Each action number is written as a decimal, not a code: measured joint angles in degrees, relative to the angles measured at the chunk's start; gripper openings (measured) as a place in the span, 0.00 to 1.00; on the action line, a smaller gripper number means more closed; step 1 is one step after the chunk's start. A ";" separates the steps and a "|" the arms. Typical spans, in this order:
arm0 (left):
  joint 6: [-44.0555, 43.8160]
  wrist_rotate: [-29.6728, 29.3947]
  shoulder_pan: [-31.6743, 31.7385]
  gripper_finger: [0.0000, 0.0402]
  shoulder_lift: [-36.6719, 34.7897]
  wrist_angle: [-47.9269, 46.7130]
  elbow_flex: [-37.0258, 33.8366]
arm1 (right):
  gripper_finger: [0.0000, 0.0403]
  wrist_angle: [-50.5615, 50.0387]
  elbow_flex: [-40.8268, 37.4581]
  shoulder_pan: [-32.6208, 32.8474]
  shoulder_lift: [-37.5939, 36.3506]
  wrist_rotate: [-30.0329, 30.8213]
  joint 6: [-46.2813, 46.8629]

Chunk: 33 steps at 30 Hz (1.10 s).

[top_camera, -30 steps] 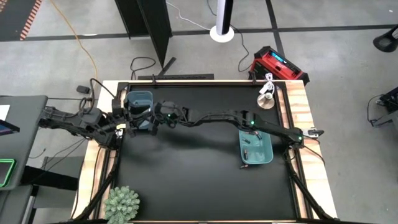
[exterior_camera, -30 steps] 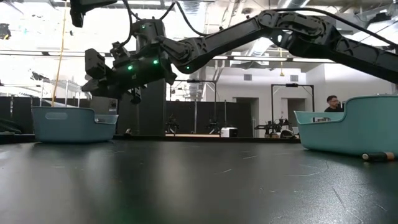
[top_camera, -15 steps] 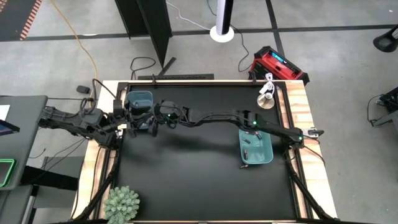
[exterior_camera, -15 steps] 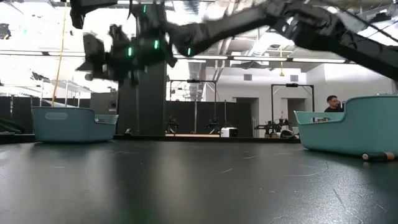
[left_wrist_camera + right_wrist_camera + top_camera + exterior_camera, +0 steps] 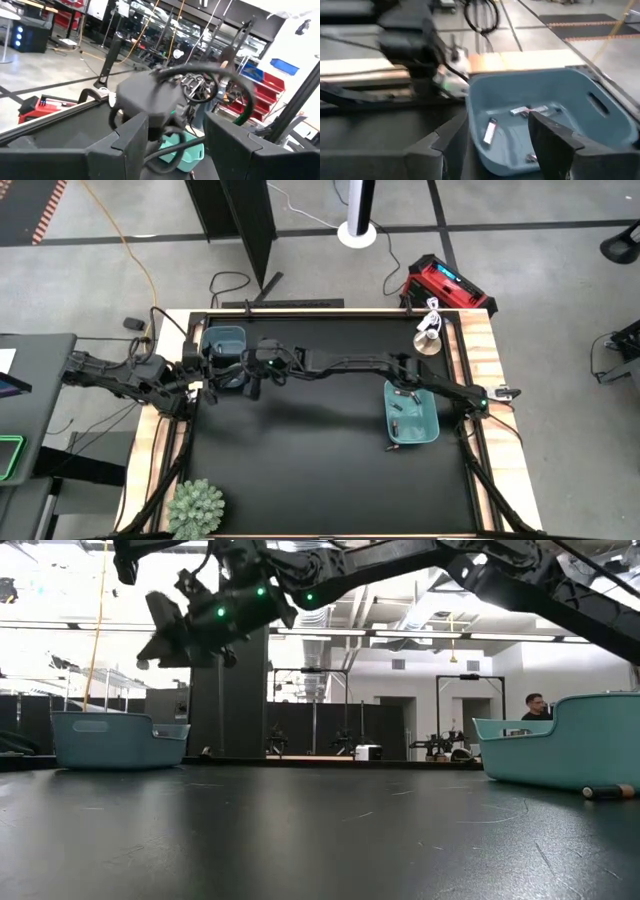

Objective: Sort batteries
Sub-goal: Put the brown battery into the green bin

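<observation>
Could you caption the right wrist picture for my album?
Open right hand above a teal bin holding a few batteries.

The middle and near half of the bench (image 5: 320, 470) lie mostly bare, giving a hand open passage. Across the far half, the right arm (image 5: 350, 366) stretches from the right edge towards the far-left corner, barring the way there, with the left hand (image 5: 205, 380) close beside the bin (image 5: 224, 340) in that corner. By the right edge stands a second bin (image 5: 411, 418), a battery (image 5: 606, 792) on the surface just beside it.
</observation>
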 joint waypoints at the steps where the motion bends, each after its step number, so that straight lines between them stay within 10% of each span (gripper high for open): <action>1: 0.00 0.00 0.00 0.46 0.00 0.00 0.00 | 0.54 -0.13 -0.06 -0.02 0.11 0.45 -0.30; 33: 7.11 13.56 0.01 0.46 -3.90 9.80 -0.04 | 0.49 10.32 -0.09 0.84 -3.54 -10.06 -7.10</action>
